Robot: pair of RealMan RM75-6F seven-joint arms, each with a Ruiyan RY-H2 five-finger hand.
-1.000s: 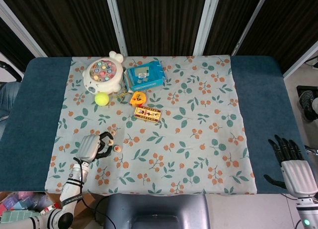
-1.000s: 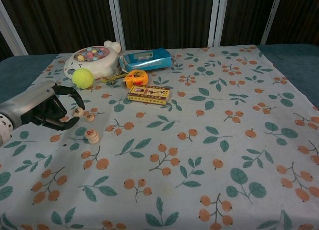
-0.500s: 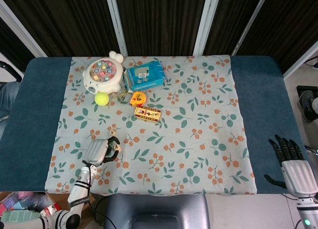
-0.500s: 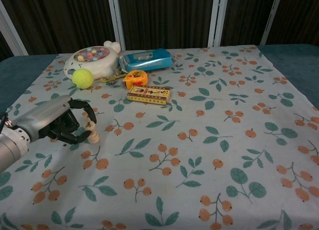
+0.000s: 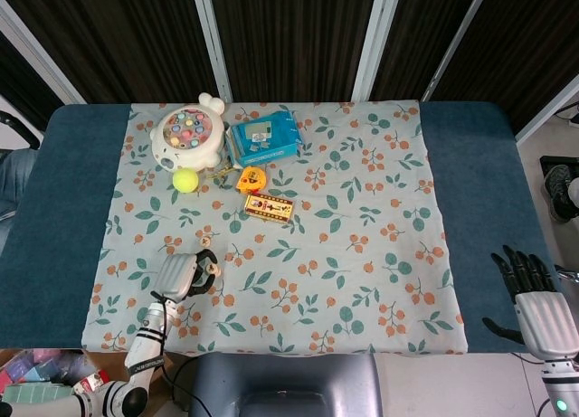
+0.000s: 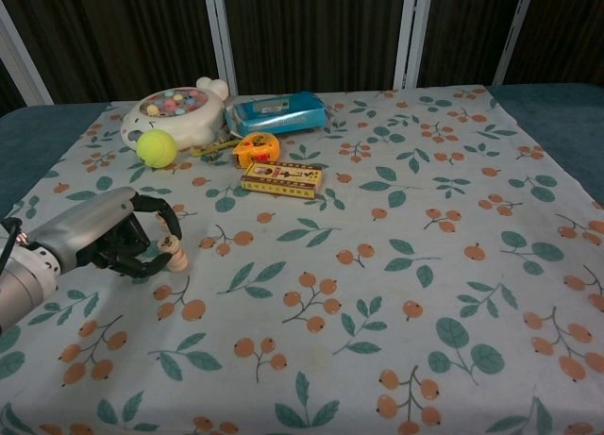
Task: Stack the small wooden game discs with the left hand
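Head view: left hand (image 5: 184, 274) at 7 o'clock on the floral cloth (image 5: 362, 209), fingers curled around the wooden discs (image 5: 213, 270); the grip itself is unclear from here. Right hand (image 5: 534, 299) at 4 o'clock, off the cloth, fingers apart and holding nothing, since the task is not its own.
Chest view: left hand (image 6: 113, 237) at 9 o'clock, fingertips closed on the top of the disc stack (image 6: 175, 253), probably steadying it while the top disc is seated.
Beyond: tennis ball (image 6: 156, 148) and fishing toy (image 6: 175, 114) at 11 o'clock.

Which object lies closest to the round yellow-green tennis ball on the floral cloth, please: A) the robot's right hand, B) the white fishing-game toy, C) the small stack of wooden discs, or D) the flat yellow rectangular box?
B: the white fishing-game toy sits just above the tennis ball, nearly touching it; the others lie farther off.
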